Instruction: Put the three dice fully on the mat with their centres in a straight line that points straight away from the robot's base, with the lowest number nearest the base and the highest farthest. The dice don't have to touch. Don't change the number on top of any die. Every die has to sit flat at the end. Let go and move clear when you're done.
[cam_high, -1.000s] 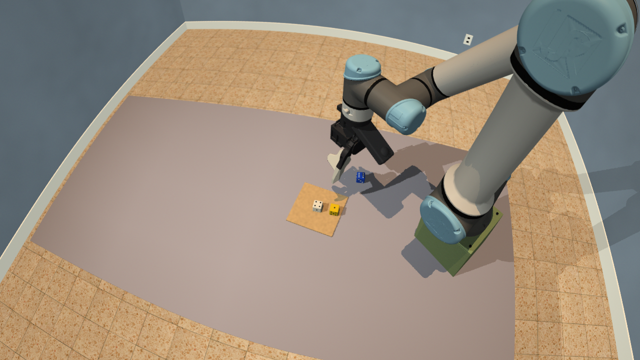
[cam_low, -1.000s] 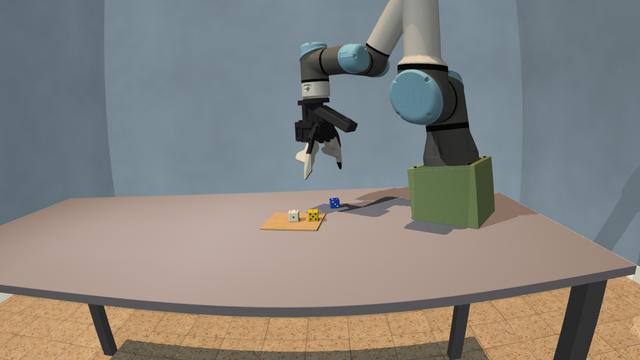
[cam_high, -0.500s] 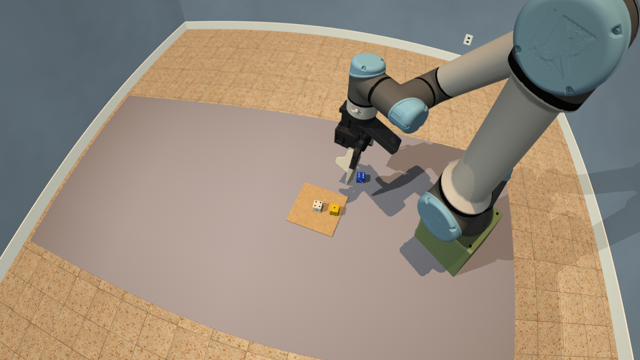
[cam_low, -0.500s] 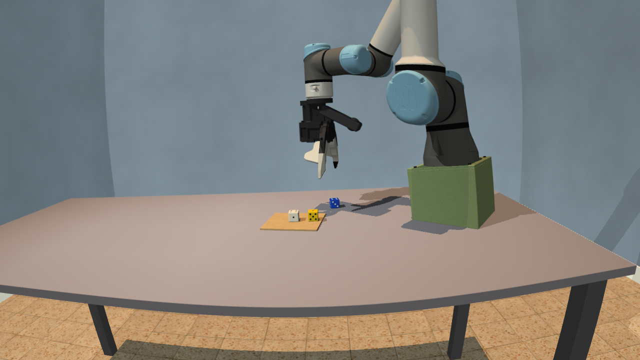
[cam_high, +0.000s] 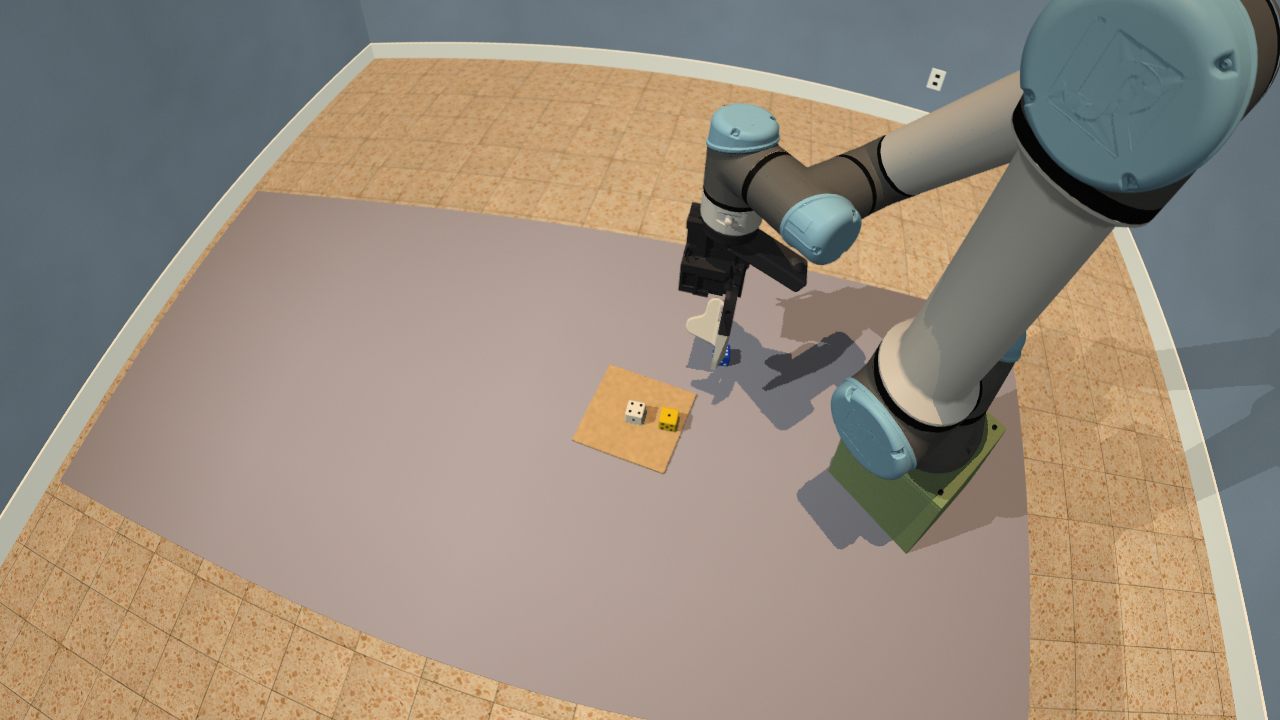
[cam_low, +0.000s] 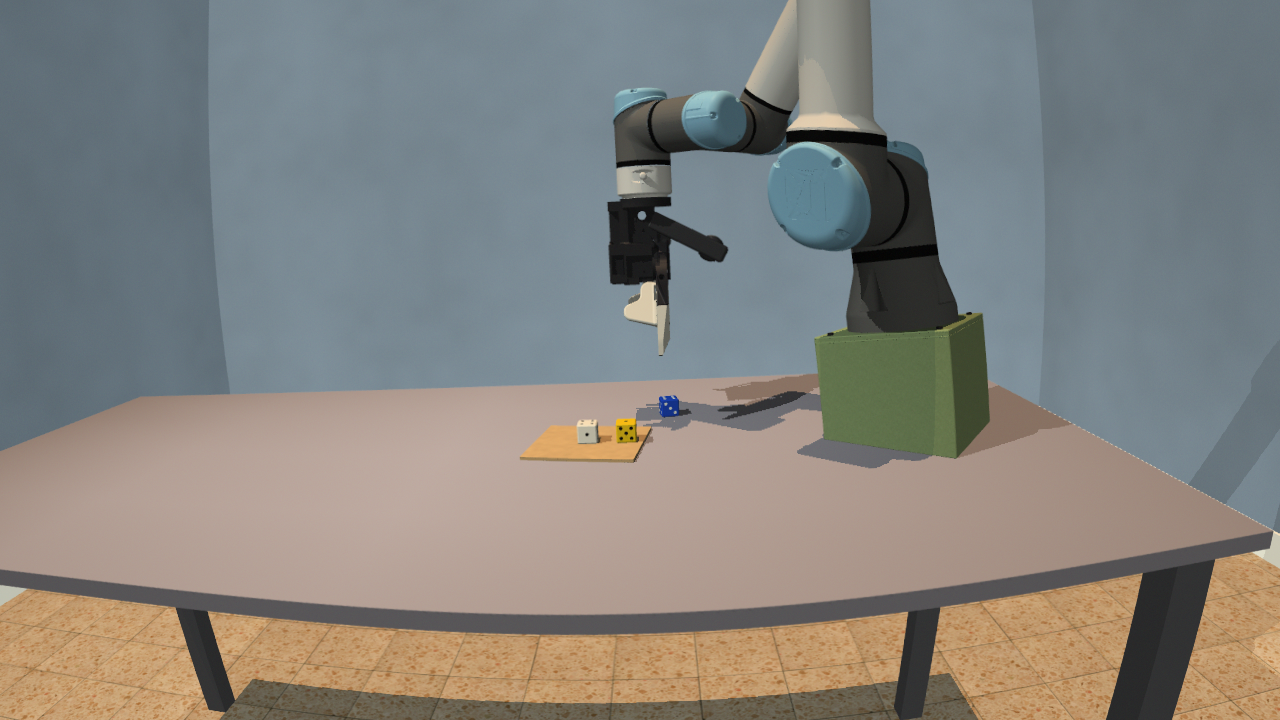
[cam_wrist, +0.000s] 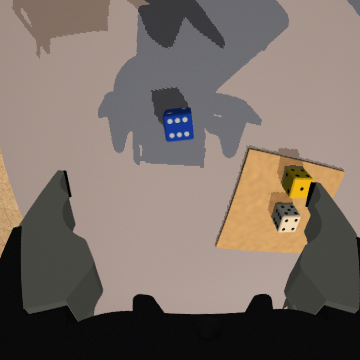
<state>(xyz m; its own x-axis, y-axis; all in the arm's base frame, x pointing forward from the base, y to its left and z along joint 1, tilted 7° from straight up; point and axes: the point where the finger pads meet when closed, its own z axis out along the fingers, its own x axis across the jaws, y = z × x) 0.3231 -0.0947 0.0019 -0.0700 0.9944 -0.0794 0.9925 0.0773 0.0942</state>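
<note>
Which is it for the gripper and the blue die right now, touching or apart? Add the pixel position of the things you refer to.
Apart: the exterior view shows the gripper's (cam_high: 719, 365) (cam_low: 661, 354) (cam_wrist: 189, 177) fingertips above the blue die (cam_high: 726, 355) (cam_low: 668, 406) (cam_wrist: 178, 124), with wall and table visible between.

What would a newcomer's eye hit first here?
Probably the big jointed arm, rising from a green block on the table. Next, the blue die, alone off the mat, below the open claw. Then the white and yellow dice, side by side on the mat.
</note>
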